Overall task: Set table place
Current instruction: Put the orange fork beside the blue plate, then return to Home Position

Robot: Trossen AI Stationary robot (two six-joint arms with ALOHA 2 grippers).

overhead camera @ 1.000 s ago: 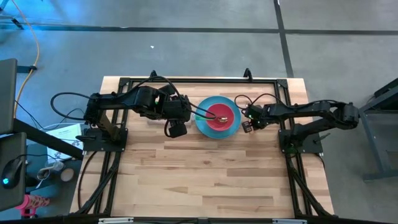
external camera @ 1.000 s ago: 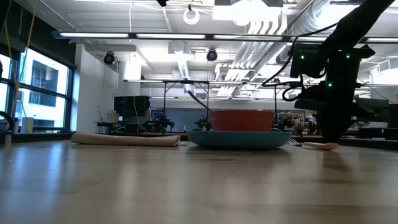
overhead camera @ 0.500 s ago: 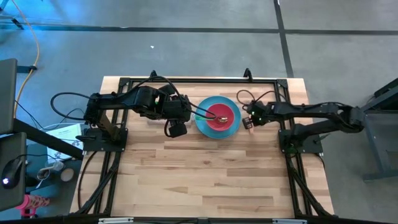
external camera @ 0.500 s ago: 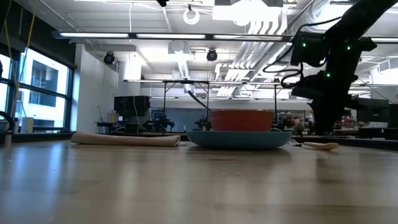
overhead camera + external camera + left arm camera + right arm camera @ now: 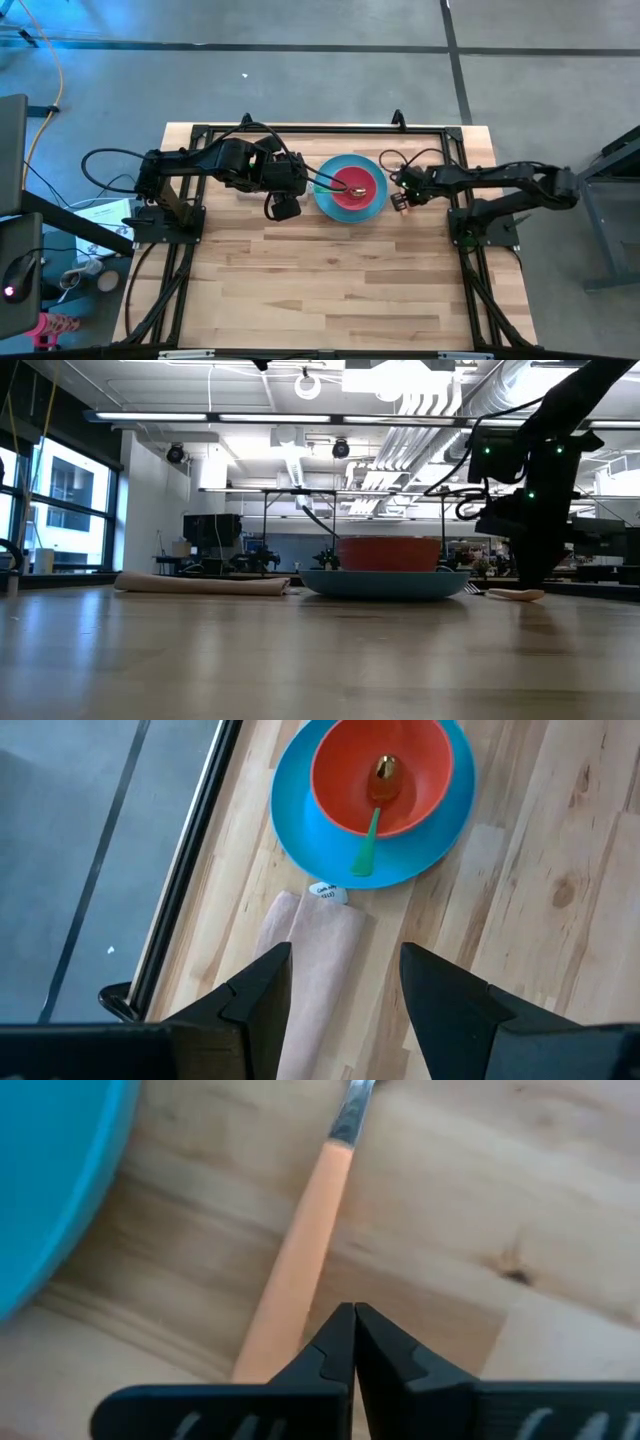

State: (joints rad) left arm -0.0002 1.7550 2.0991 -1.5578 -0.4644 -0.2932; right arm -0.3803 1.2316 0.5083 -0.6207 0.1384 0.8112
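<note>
The round blue plate (image 5: 372,205) lies on the table (image 5: 330,290) with the red bowl (image 5: 360,184) on it. The gold spoon (image 5: 378,795) rests in the bowl, its green handle over the rim. The beige folded napkin (image 5: 318,965) lies flat to the left of the plate. My left gripper (image 5: 340,982) hangs open above it. The fork's orange handle (image 5: 295,1270) lies on the wood to the right of the plate. My right gripper (image 5: 352,1320) is shut, low over the table beside that handle. My right gripper points down with its shut fingertips (image 5: 340,1342) beside the fork's orange handle (image 5: 285,1295), near the handle's free end. I cannot tell whether they touch it. The fork lies flat on the table.
A black metal frame (image 5: 300,130) runs along the table's far edge and both sides, with the arm bases on it. A small white label (image 5: 327,892) lies between napkin and plate. Bare wood fills the near half of the table.
My right gripper has risen a little and shifted away from the fork, then come back down beside its handle. The fork, plate, bowl and napkin have stayed where they were.
</note>
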